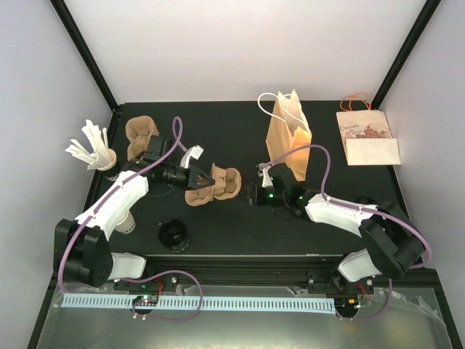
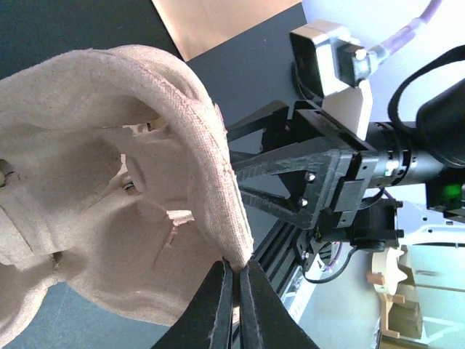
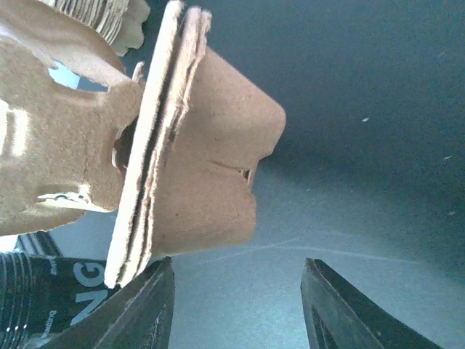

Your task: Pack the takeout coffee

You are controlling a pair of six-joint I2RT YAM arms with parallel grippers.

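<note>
A brown pulp cup carrier (image 1: pixel 218 185) is at the middle of the black table. My left gripper (image 1: pixel 207 177) is shut on the carrier's rim (image 2: pixel 236 254), with the fingertips pinched tight around the edge. My right gripper (image 1: pixel 252 193) is just right of the carrier and open. In the right wrist view the carrier (image 3: pixel 203 160) hangs above the left finger (image 3: pixel 145 305), and nothing is between the fingers. A tan paper bag (image 1: pixel 289 134) stands upright behind the right gripper. A pale cup (image 1: pixel 126 222) shows partly under my left arm, and a black cup stands near it.
A second pulp carrier (image 1: pixel 140 134) lies at the back left beside a cup of white sticks (image 1: pixel 94 153). A flat printed bag (image 1: pixel 367 138) lies at the back right. The right arm's camera housing (image 2: pixel 327 51) is close to the held carrier.
</note>
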